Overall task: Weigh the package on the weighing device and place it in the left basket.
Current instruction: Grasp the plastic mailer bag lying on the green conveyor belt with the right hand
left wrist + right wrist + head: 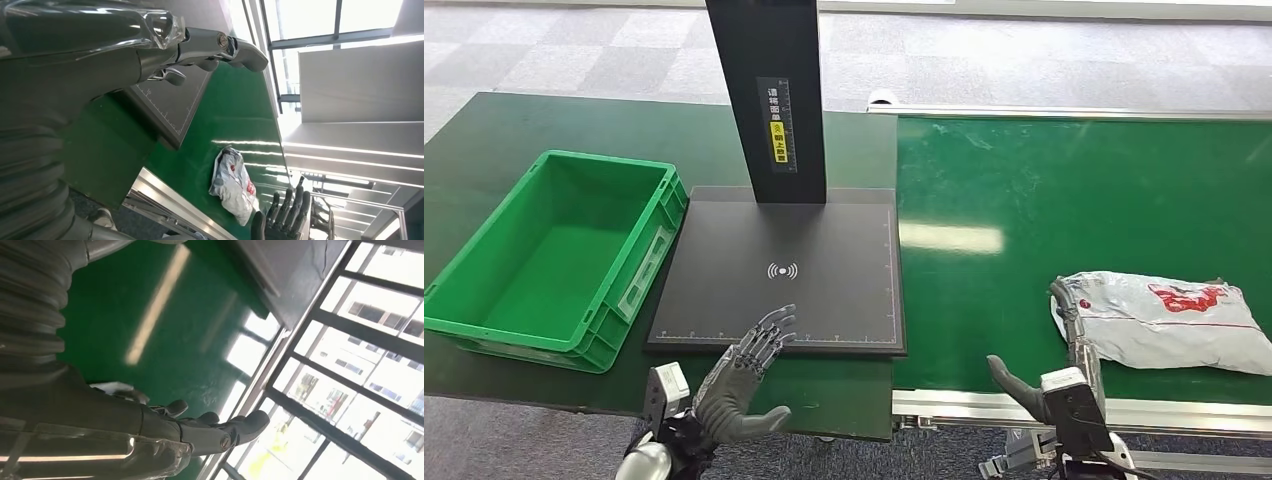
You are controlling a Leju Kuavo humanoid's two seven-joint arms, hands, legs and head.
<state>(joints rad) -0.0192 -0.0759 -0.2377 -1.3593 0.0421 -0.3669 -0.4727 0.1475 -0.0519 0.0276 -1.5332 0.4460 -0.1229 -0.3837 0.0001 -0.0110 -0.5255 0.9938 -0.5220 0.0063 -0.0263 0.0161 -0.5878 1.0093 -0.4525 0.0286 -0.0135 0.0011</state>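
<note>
A: Where is the package [1169, 318]?

B: On the green belt [1044, 230], at its near right. It lies flat, white-grey plastic with red print, and its far right end is cut off by the frame edge in the head view. The print is too small to read. The left wrist view also shows it [233, 184] on the belt, crumpled.

A: State of the right hand [1064, 345]?

B: Open. Fingers extended and apart, thumb out to the side, nothing held. The fingertips [1064, 300] reach the package's left end; whether they touch it cannot be told, since the hand overlaps that edge. In the right wrist view the hand [200, 427] is seen from behind, fingers straight, and the package is mostly hidden behind it.

A: Left hand [749, 375]?

B: Open, fingers spread, holding nothing. It sits over the near edge of the scale [779, 275]; contact with the plate cannot be confirmed.

A: And the scale itself?

B: A black flat plate with a black post [769, 90], whose top is cut off. Label text on the post is illegible.

A: The basket [484, 325]?

B: Green, just left of the scale, touching or nearly touching its edge.
</note>
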